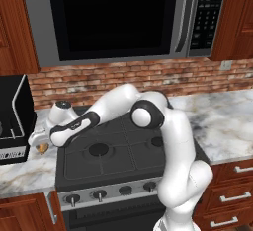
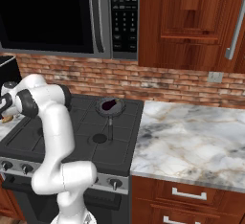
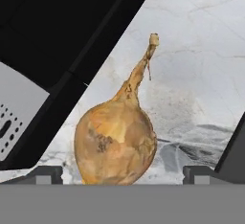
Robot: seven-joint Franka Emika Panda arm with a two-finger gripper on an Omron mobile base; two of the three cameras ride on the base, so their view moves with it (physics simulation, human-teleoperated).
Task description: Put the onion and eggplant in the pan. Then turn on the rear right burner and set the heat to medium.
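A tan onion (image 3: 116, 139) with a long dry stem lies on the marble counter left of the stove, also seen as a small bulb (image 1: 43, 148) under the hand. My gripper (image 3: 123, 174) is open and still above it, the onion not yet between the fingertips. From the left base the gripper (image 1: 40, 143) hangs just off the stove's left edge. The dark eggplant (image 2: 110, 104) lies inside the pan (image 2: 118, 109), which stands on the rear right burner (image 2: 128, 106), handle pointing to the front.
A black appliance (image 1: 12, 119) stands on the counter right beside the hand. Stove knobs (image 1: 99, 194) line the front panel. A microwave (image 1: 118, 15) hangs above. Marble counter (image 2: 191, 137) stretches to the stove's right.
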